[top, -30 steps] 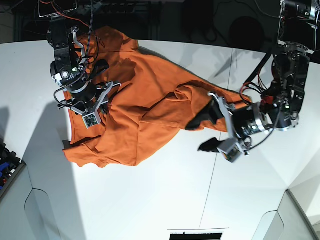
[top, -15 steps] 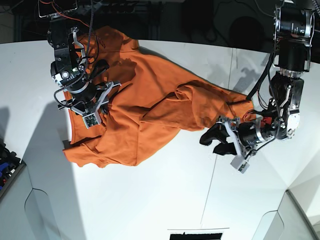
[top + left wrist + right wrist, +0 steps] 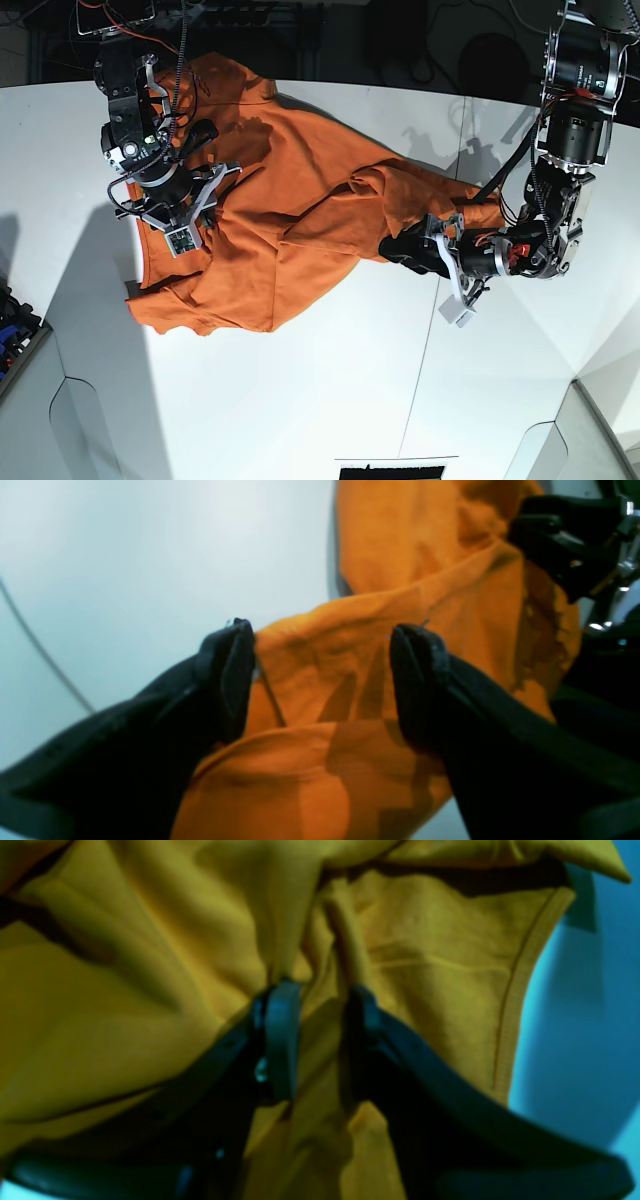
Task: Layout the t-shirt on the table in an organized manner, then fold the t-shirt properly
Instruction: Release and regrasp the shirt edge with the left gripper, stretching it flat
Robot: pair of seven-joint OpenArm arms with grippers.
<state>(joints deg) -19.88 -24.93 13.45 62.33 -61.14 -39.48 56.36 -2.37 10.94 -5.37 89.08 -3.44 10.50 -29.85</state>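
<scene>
Since a second ago, only one arm has moved: on the picture's left the right gripper stays pinched on a bunch of the orange t-shirt, which lies crumpled on the white table; the left gripper has swung back to the shirt's edge, its jaws wide apart, holding nothing.

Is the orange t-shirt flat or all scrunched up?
Scrunched up. The t-shirt lies in bunched folds on the table, with one end heaped into a ridge.
</scene>
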